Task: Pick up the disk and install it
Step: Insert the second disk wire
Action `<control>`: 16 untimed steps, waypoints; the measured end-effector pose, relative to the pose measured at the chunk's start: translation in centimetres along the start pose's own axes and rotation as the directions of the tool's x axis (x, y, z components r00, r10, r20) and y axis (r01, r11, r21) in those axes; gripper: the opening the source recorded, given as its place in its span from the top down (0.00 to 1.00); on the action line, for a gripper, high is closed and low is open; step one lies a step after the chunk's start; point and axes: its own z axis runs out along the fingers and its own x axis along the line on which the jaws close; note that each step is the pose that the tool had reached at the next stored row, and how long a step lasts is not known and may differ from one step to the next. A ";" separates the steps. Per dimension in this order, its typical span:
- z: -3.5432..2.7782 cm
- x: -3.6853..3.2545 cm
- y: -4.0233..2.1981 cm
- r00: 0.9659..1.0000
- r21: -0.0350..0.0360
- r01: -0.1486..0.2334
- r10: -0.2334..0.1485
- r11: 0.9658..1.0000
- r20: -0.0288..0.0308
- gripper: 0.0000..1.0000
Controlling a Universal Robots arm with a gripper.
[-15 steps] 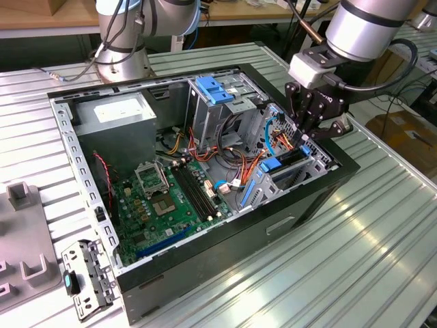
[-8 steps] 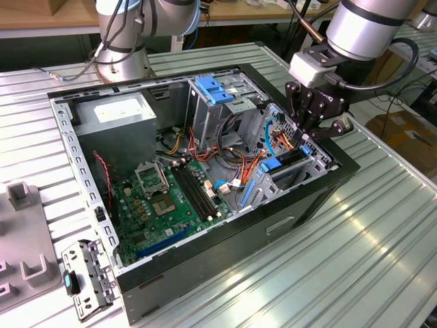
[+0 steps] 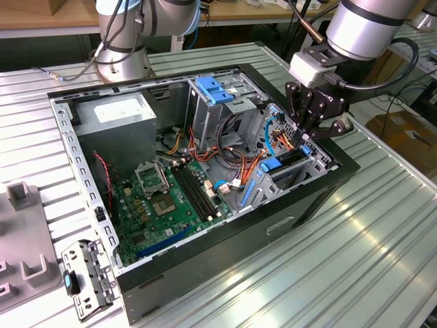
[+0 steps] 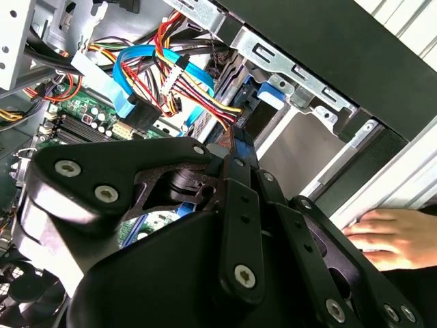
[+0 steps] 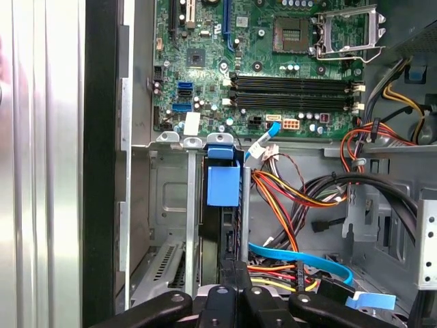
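Disk (image 5: 222,184): edge-on in drive bay (image 5: 167,205), blue carrier tab showing | jaws (image 3: 307,137): shut, empty, just above its end

The open computer case (image 5: 102,171) shows a green motherboard (image 5: 225,61) with black memory slots (image 5: 293,92). A blue plastic tab (image 5: 223,181) stands in a grey metal bay (image 5: 171,205). Orange, red and yellow wires (image 5: 287,198) run beside a flat blue cable (image 5: 300,258). The black end effector (image 5: 232,304) is near the bay.
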 end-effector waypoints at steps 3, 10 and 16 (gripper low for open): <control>-0.01 0.01 0.36 1.000 0.000 0.000 0.000 1.000 0.000 0.89; -2.08 -0.28 0.31 1.000 0.000 0.000 0.000 1.000 0.001 0.89; -3.70 -0.49 0.27 1.000 0.000 0.000 0.000 1.000 0.001 0.89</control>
